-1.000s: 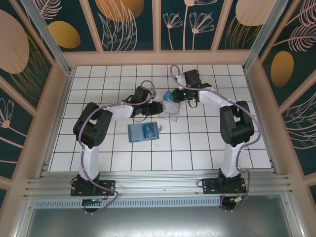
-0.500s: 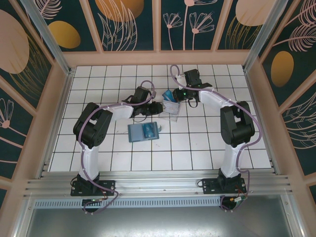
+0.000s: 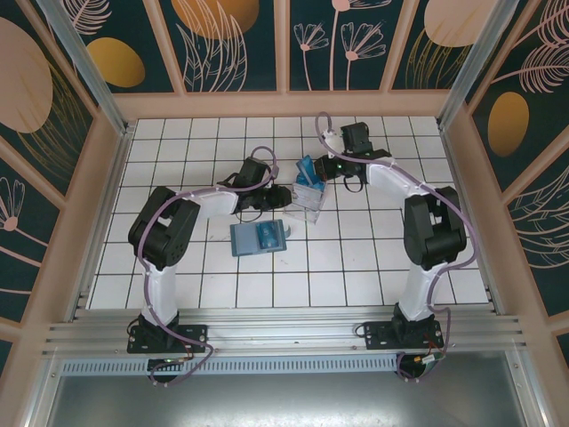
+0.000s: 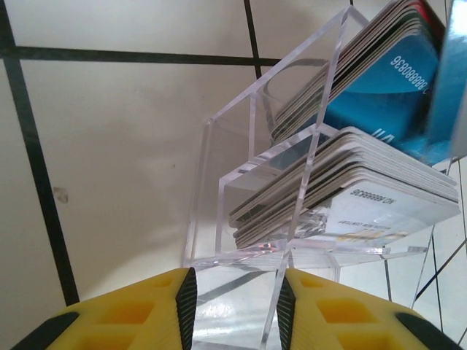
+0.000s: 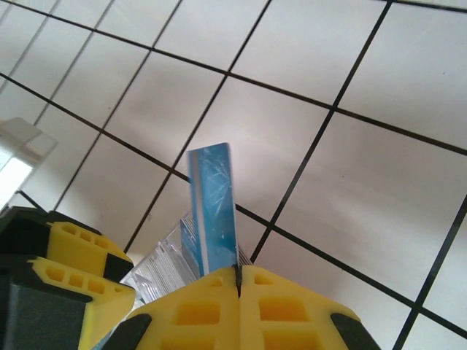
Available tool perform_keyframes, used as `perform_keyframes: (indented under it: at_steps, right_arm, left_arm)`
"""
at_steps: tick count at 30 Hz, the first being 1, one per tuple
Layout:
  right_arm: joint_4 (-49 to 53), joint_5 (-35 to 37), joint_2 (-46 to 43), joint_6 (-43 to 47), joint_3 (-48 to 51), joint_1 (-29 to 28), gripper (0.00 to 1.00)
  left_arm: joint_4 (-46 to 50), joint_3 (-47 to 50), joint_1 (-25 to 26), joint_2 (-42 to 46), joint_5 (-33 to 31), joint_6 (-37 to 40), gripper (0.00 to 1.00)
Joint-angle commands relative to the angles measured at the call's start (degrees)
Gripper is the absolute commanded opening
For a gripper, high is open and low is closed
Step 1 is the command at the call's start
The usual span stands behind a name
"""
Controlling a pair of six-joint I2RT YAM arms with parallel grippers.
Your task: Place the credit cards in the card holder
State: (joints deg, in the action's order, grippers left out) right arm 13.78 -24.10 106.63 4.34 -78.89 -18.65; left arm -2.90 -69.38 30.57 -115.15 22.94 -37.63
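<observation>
The right pincer (image 5: 239,273) is closed tight on one end of a blue card (image 5: 214,211), which stands up from the fingertips close over the clear tray (image 4: 208,182). The left pincer (image 4: 235,302) stands part-way apart astride the tray's near edge; whether its pads press the plastic I cannot tell. Two stacks of credit cards (image 4: 379,197) lean in the tray's slots. The card holder (image 3: 260,238) lies flat on the counter (image 3: 356,258), near the tray but apart, with bare tiles to its front and right.
</observation>
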Motion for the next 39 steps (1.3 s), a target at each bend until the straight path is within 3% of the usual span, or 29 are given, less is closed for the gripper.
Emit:
perform_keyframes:
  at_steps: [1, 12, 15, 19, 21, 30, 39]
  right_arm:
    - [-3.73, -3.93, -3.37, -0.79, 1.28, 1.41, 0.00]
    - [-8.64, -13.96, -6.17, -5.36, 4.08, 4.46, 0.00]
    - [-10.82, -17.75, -7.19, -7.75, 5.08, 5.16, 0.00]
    - [-16.29, -24.67, -8.95, -13.16, 7.46, 6.37, 0.00]
    - [-19.40, -27.07, -9.66, -16.35, 8.66, 6.77, 0.00]
    - [-23.80, -33.43, -9.70, -22.92, 9.55, 6.81, 0.00]
    - [-27.21, -38.07, -8.71, -26.46, 9.34, 5.79, 0.00]
  left_arm:
    - [2.57, 1.12, 0.27, 3.04, 0.47, -1.07, 0.39]
    - [-4.26, 1.71, -0.06, 9.58, 3.15, -4.98, 0.51]
    - [-12.82, 4.26, -1.23, 10.90, 6.50, -9.79, 0.53]
    - [-36.29, 10.71, -3.65, 11.22, 12.98, -22.11, 0.53]
    - [-42.21, 11.49, -4.25, 10.94, 13.85, -24.53, 0.52]
    - [-50.85, 8.60, -5.26, 7.37, 18.09, -28.83, 0.51]
    - [-49.84, 6.38, -5.25, 5.97, 20.17, -28.23, 0.51]
